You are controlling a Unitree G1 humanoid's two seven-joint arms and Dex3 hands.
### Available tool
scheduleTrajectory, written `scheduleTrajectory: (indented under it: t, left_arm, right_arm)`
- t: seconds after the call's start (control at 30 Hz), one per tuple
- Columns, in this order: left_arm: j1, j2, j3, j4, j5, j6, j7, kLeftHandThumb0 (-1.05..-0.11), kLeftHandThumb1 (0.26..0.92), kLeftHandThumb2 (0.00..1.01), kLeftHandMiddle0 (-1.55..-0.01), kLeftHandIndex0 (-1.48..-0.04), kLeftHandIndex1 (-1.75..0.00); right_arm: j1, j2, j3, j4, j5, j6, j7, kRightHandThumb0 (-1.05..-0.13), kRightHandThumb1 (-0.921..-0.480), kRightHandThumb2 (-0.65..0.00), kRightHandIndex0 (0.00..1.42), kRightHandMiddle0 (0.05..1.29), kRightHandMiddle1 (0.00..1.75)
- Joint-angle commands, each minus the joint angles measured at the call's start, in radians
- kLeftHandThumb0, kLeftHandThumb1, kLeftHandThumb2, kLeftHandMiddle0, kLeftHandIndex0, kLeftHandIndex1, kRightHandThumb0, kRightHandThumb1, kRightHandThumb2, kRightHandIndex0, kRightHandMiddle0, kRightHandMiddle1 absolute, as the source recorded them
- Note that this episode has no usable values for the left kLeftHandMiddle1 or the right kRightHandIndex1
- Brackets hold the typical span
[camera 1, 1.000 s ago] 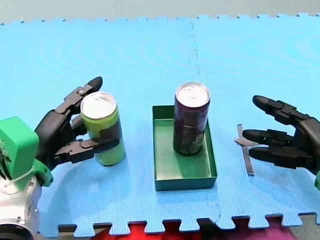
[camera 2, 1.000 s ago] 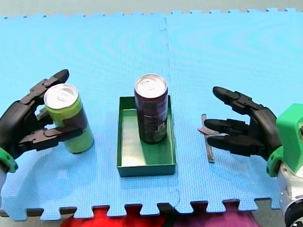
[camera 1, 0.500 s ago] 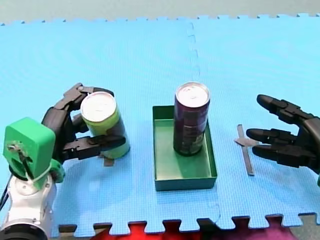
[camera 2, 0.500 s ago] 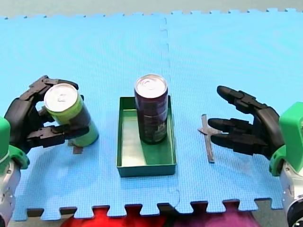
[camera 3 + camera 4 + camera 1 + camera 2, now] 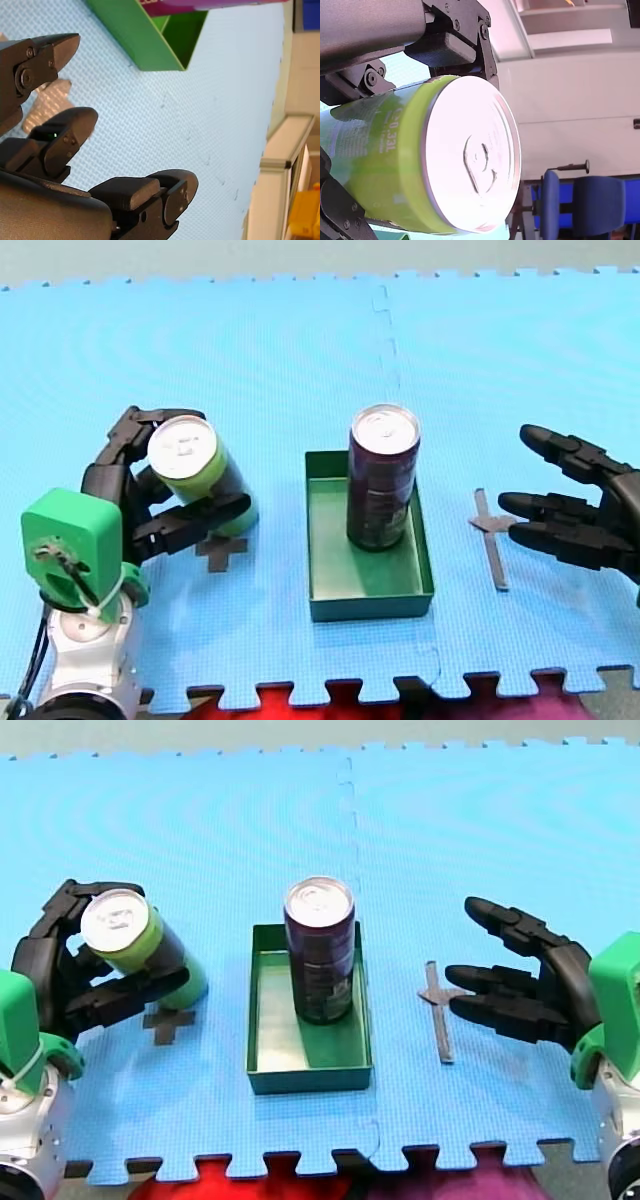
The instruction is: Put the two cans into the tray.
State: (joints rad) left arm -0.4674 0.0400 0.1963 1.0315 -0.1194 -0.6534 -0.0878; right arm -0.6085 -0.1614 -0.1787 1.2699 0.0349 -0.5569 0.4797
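Reads as a robotics lab or test room, not a home. The work surface is blue interlocking foam puzzle mat [image 5: 250,360], with a red mat piece [image 5: 250,1185] and a purple mat piece [image 5: 480,1185] at the near edge. A grey tape cross [image 5: 222,548] is stuck on the blue mat, plus a 2nd grey tape cross [image 5: 490,535]. Around it: plain white wall panels [image 5: 570,85], a blue padded office chair [image 5: 595,200], a pale shelf unit with grey trim [image 5: 272,200].

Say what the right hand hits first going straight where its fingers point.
Probably the side wall of the tray, then the dark can standing in it. The right hand holds nothing; only flat tape lies between. Its height is unclear.
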Motion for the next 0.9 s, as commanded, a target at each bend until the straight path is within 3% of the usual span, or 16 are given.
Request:
scheduleTrajectory:
  t: [0.0,0.23,0.3,0.37,0.47,0.53,0.67,0.87]
  left_arm:
    - [0.001,0.002,0.003,-0.002,0.001,0.012,0.006,-0.386,0.824,0.01,-0.96,-0.59,-1.75]
    - [0.003,0.008,0.003,-0.023,-0.006,0.048,-0.008,-0.38,0.825,0.01,-0.96,-0.59,-1.75]
    - [0.006,0.023,-0.006,-0.059,-0.003,0.098,-0.027,-0.379,0.825,0.01,-0.96,-0.58,-1.75]
    - [0.022,0.042,-0.025,-0.138,0.005,0.181,-0.048,-0.378,0.824,0.01,-0.96,-0.58,-1.75]
    - [0.095,0.053,-0.074,-0.394,0.024,0.389,-0.053,-0.367,0.82,0.0,-0.96,-0.58,-1.75]
    - [0.123,0.065,-0.095,-0.5,0.034,0.474,-0.059,-0.358,0.818,0.0,-0.96,-0.57,-1.75]
    - [0.171,0.085,-0.121,-0.671,0.036,0.571,-0.081,-0.34,0.817,0.0,-0.96,-0.56,-1.75]
    - [0.194,0.099,-0.123,-0.771,0.027,0.626,-0.097,-0.315,0.815,0.0,-0.95,-0.55,-1.75]
  right_arm:
    - [0.0,-0.008,0.003,-0.005,-0.001,0.003,-0.005,-0.856,-0.732,-0.004,0.87,0.45,0.0]
    - [0.0,-0.005,0.01,-0.001,-0.005,0.007,-0.018,-0.862,-0.738,-0.003,0.88,0.46,0.0]
    - [0.001,-0.005,0.011,0.001,-0.006,0.006,-0.021,-0.865,-0.74,-0.003,0.88,0.46,0.0]
    - [0.002,-0.005,0.012,0.002,-0.006,0.005,-0.02,-0.867,-0.742,-0.003,0.88,0.46,0.0]
    - [0.004,-0.003,0.012,0.004,-0.007,0.002,-0.018,-0.869,-0.744,-0.003,0.87,0.46,0.0]
    - [0.005,-0.001,0.012,0.005,-0.008,0.001,-0.018,-0.871,-0.745,-0.003,0.87,0.46,0.0]
    - [0.007,0.003,0.013,0.012,-0.01,0.002,-0.021,-0.874,-0.746,-0.002,0.87,0.47,0.0]
    - [0.009,0.007,0.012,0.016,-0.011,0.001,-0.018,-0.878,-0.747,-0.001,0.87,0.47,0.0]
